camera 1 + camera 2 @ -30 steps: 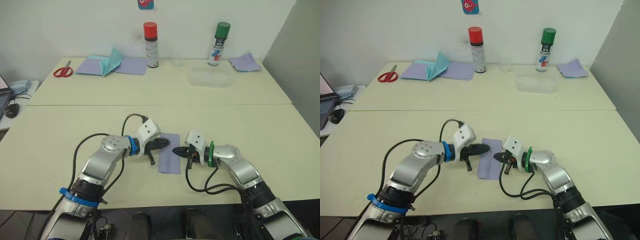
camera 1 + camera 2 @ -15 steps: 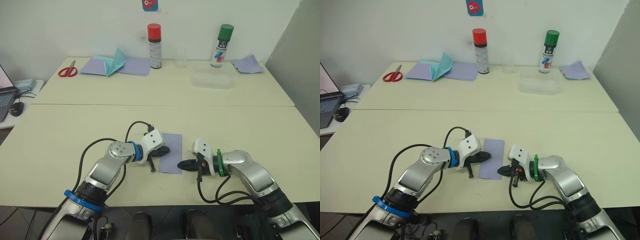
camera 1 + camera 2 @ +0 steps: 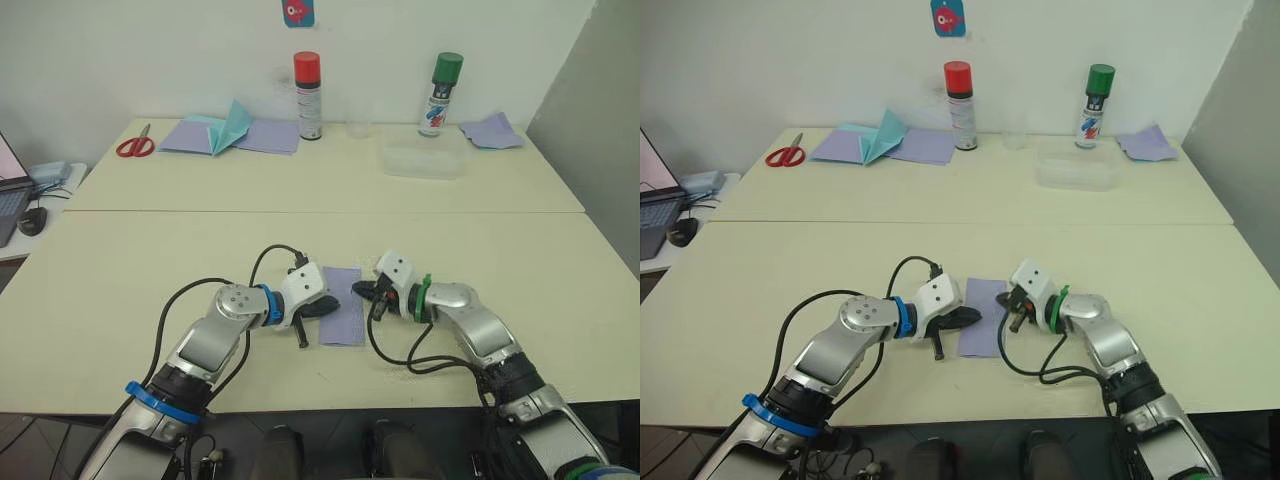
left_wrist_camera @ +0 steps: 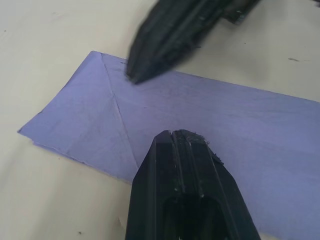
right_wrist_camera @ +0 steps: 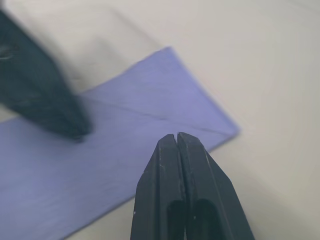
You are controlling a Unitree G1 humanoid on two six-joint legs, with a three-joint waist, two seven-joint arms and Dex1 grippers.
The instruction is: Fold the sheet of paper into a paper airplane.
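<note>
Where the two cream desks point(image 3: 120, 250) meet edge to edge, the near desk carries the sheet of paper point(image 3: 344, 305), a lavender strip folded lengthwise with diagonal creases showing, lying flat near the middle of the near edge. The left gripper point(image 3: 326, 302) comes at it from the paper's left side, its two black fingers pressed together with nothing between them, the tip resting over the strip's left edge. The right gripper point(image 3: 362, 291) reaches in from the opposite side, fingers likewise closed on nothing, its tip at the paper's right edge towards the far corner. In the left wrist view the right gripper's tip meets the sheet beside a creased corner. On the far desk a clear plastic container point(image 3: 421, 158) sits towards the right, with a small rumpled lavender scrap point(image 3: 489, 130) at the far right corner. Towards the far left corner lie wider lavender sheets point(image 3: 225, 136) with a teal paper plane point(image 3: 226, 124) on them and red-handled scissors point(image 3: 133, 145) beside. Along the far edge stand a red-capped spray can point(image 3: 307, 95), a green-capped spray can point(image 3: 440, 93) and a small clear cup point(image 3: 358, 127) between them.
</note>
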